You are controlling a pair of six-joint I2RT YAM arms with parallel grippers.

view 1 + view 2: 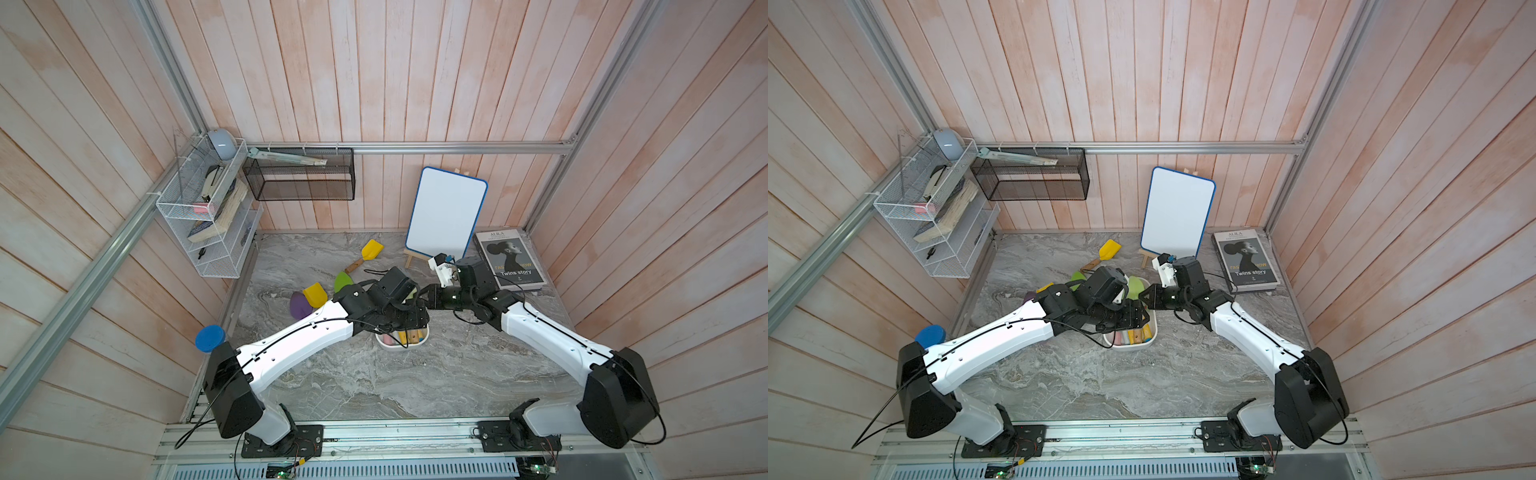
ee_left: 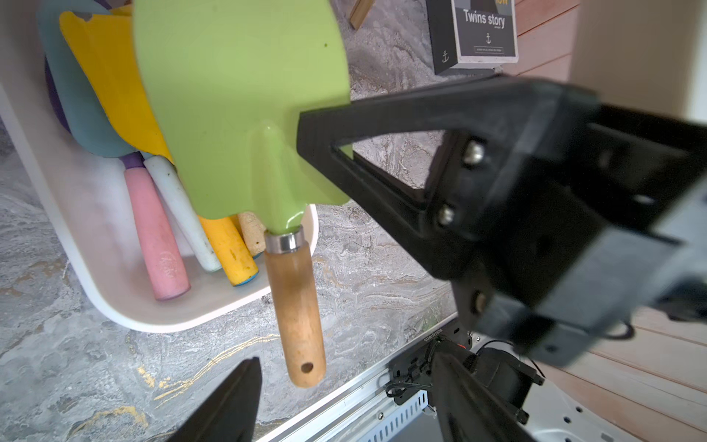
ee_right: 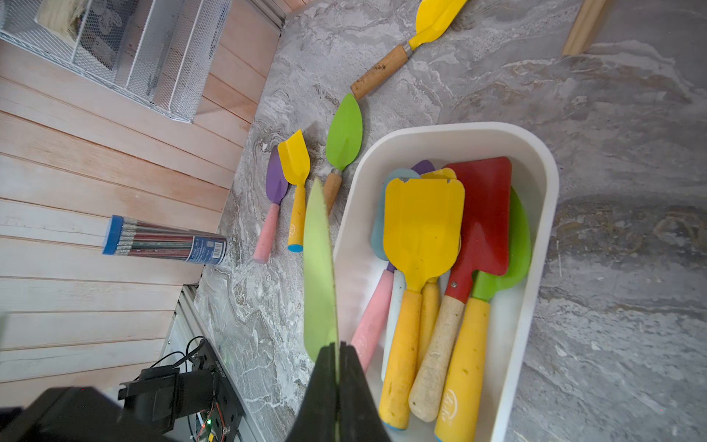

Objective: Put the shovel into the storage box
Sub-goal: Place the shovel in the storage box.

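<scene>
Right wrist view: we are finding the right gripper (image 3: 338, 350) clamped on the thin blade edge of the green shovel (image 3: 319, 268). We are locating the shovel in the air over the near end of the storage box (image 3: 547, 183), its wooden handle (image 2: 296, 306) hanging beyond the rim. The left gripper (image 2: 344, 359) is showing its jaws wide apart, empty, beside that handle. We are judging the shovel light and stiff, its glossy blade slippery; the handle is offering the surer hold.

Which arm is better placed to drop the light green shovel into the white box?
Right. The right gripper is shut on the green shovel by its blade, above the storage box; the left gripper is open, holding nothing.
</scene>
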